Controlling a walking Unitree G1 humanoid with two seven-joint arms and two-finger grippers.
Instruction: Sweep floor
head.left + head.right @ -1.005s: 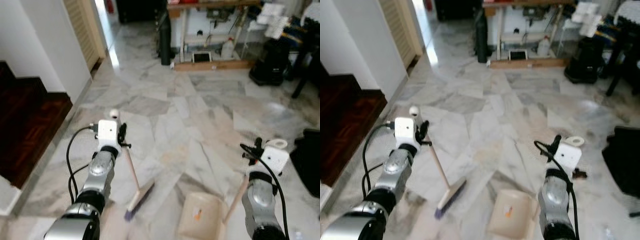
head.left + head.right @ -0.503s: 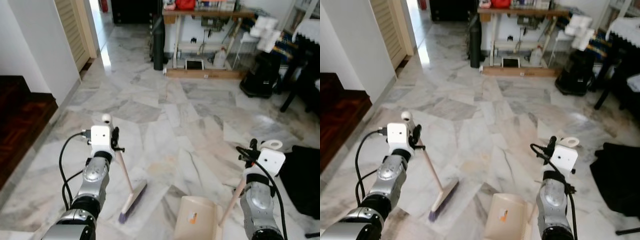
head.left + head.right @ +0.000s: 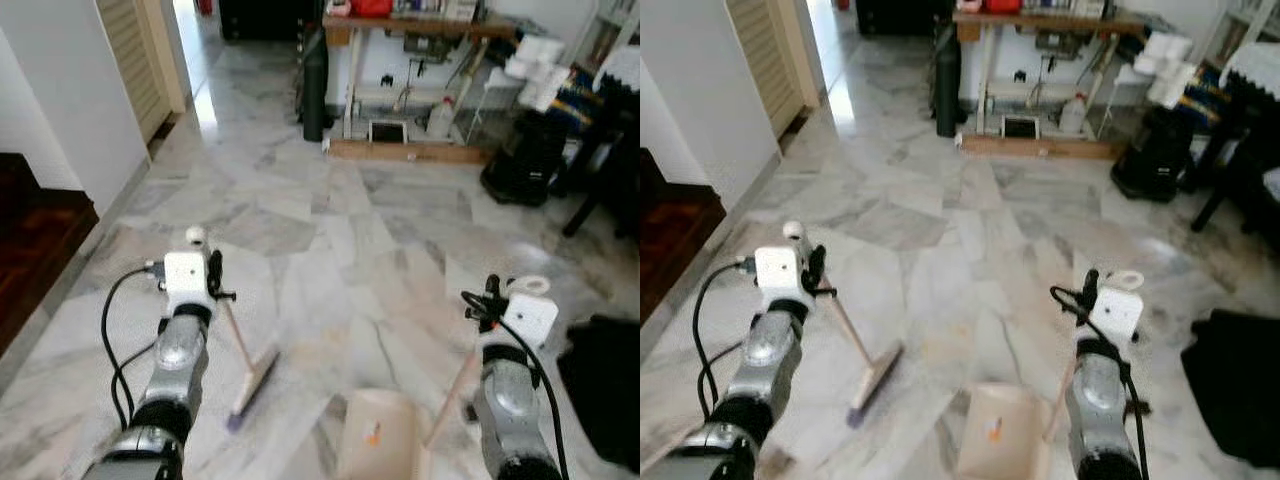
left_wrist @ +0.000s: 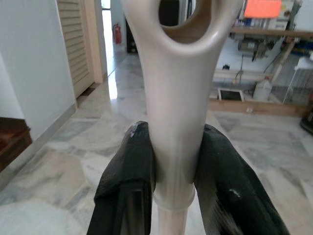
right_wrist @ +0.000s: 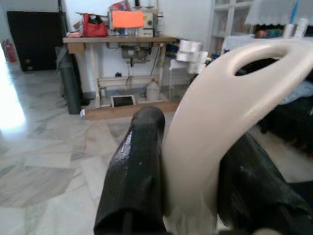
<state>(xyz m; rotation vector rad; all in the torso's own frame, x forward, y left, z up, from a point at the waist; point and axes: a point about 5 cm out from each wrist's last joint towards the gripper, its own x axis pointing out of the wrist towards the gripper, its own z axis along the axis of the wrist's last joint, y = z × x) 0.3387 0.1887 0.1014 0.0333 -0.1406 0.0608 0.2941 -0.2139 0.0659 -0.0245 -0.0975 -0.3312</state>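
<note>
Your left gripper [image 4: 173, 169] was clamped tight on the broom [image 3: 243, 367], both black fingers [image 4: 128, 188] pressed against the cream handle just below its looped end. From the head views, that handle slanted down and to the right from the gripper, and the brush head sat on the marble floor [image 3: 330, 240] between your two arms, nearer the left one. Your right gripper [image 5: 190, 166] was closed around the dustpan handle [image 5: 220, 117], the pale looped grip squeezed between the two fingers. The dustpan [image 3: 378, 447] itself rested on the floor low in front of you, just left of your right arm, its long handle rising up to the gripper, with a small orange mark on the pan. The brush head and the pan were near each other but apart, with bare marble between them. Ahead of you stood a wooden table [image 3: 410, 25] against the far wall, a tall dark cylinder [image 3: 314, 75] beside it, and a louvred door [image 3: 135, 50] off to the left, with dark wooden stairs [image 3: 35, 240] on that side too. The head views were slightly blurred.
</note>
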